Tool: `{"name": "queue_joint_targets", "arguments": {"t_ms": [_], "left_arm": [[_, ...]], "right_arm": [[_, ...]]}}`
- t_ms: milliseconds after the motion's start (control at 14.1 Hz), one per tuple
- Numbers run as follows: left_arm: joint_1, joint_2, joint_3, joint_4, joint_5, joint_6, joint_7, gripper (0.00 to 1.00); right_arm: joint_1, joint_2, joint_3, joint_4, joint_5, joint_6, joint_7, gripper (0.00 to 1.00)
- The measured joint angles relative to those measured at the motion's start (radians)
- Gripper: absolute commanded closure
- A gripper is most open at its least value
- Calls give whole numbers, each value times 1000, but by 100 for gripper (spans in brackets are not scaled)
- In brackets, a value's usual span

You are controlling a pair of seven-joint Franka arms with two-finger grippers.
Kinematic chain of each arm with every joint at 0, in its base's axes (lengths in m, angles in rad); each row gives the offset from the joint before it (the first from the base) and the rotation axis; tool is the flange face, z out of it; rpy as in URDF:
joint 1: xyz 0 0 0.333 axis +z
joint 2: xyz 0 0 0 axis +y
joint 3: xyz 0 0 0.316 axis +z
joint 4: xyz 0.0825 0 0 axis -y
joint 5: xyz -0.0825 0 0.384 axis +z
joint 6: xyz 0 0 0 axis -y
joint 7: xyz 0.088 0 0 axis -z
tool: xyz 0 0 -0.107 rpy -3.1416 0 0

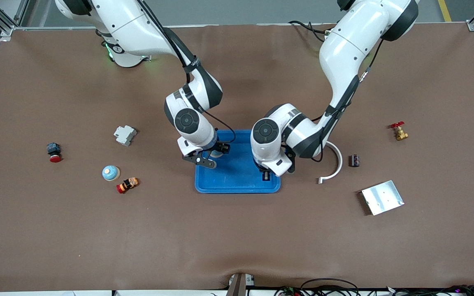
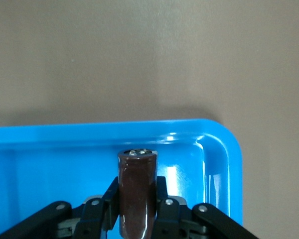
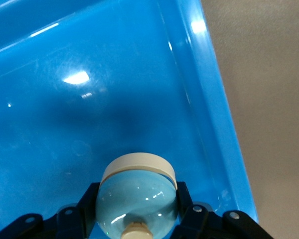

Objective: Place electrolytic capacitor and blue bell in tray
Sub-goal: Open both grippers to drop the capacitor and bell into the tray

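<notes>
I am holding both parts over the tray (image 1: 237, 183) at once, so each arm only has to let go. The left gripper (image 2: 135, 219) is clamped on the electrolytic capacitor (image 2: 137, 194), hanging over the tray's end toward the left arm. I am gripping it across the body with its length along the fingers — to my eye, a release from there should lay it down or tip it inside the rim rather than send it rolling out. The right gripper (image 3: 137, 211) is pinching the blue bell (image 3: 137, 199) over the tray's other end, close to the corner, with the raised edge just beside it.

The capacitor is a smooth dark-brown cylinder with a silvery capped end, glossy enough to catch a highlight along its side. The bell is a pale blue polished dome on a cream disc base, with a small cream button at its crown. Round and slick, it is sitting between black fingers (image 3: 187, 209) that meet it at the widest part. The tray is shallow bright-blue plastic, shiny, with rounded corners and faint scuffing on its floor.

A second bell (image 1: 110, 172) is lying on the brown mat toward the right arm's end — I am leaving it alone.
</notes>
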Motion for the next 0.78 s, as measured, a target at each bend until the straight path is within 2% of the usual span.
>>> {"name": "queue_joint_targets", "arguments": {"t_ms": [71, 142, 212, 354, 425, 496, 779], "left_arm": [[-3, 10, 0, 11, 0, 0, -7, 100], [-5, 16, 0, 18, 0, 4, -11, 100], [-6, 21, 0, 24, 0, 11, -12, 100], [-10, 28, 0, 31, 0, 24, -13, 100], [-12, 32, 0, 32, 0, 31, -13, 100], [-16, 35, 0, 32, 0, 38, -13, 100], [-28, 54, 0, 33, 0, 52, -24, 100]], "right_arm": [[-3, 1, -1, 0, 0, 1, 0, 44], [-6, 1, -1, 0, 1, 1, 0, 39], [-8, 3, -1, 0, 1, 1, 0, 21], [-9, 9, -1, 0, 2, 1, 0, 14], [-9, 10, -1, 1, 2, 1, 1, 4], [-9, 11, -1, 2, 5, 1, 1, 0], [-19, 11, -2, 10, 36, 1, 0, 0]]}}
